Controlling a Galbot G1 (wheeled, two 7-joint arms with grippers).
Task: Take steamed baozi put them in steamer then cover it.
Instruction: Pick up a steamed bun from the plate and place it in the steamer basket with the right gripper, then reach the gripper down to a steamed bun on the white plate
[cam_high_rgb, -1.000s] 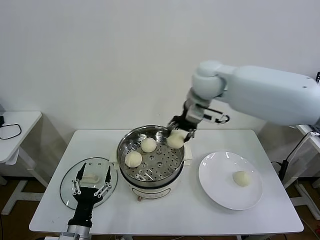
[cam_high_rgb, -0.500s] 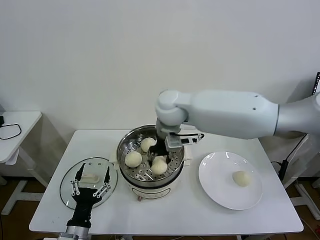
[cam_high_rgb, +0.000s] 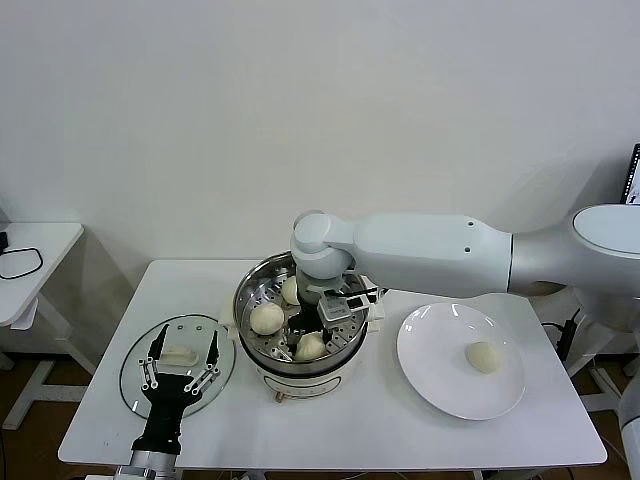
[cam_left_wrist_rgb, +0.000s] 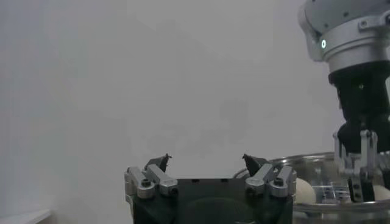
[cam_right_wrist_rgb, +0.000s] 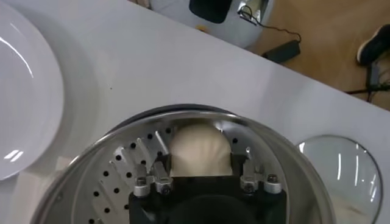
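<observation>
1. Three of four buns in the pot by the look of it; one bun to fetch and the lid to set on, judging from how things lie.
2. Far left on the bench (cam_high_rgb: 110, 400): glass lid (cam_high_rgb: 178, 362) lying flat, off the pot, cream handle up. Left pincer (cam_high_rgb: 181, 372) parked just above it, fingers spread wide, gripping nothing.
3. Centre: steel steamer (cam_high_rgb: 300, 325) on its cream base, uncovered. On the perforated tray, one bun (cam_high_rgb: 266, 318) at the left side, another (cam_high_rgb: 290, 289) toward the back, partly hidden by the arm, and a third (cam_high_rgb: 309, 347) at the near side.
4. Right pincer (cam_high_rgb: 312, 335) reaching down into the pot, fingers parted on either side of that near bun (cam_right_wrist_rgb: 199, 150); touching it or just clear, hard to tell.
5. Right: white plate (cam_high_rgb: 440, 390) holding the last bun (cam_high_rgb: 484, 356), well apart from the pot.
</observation>
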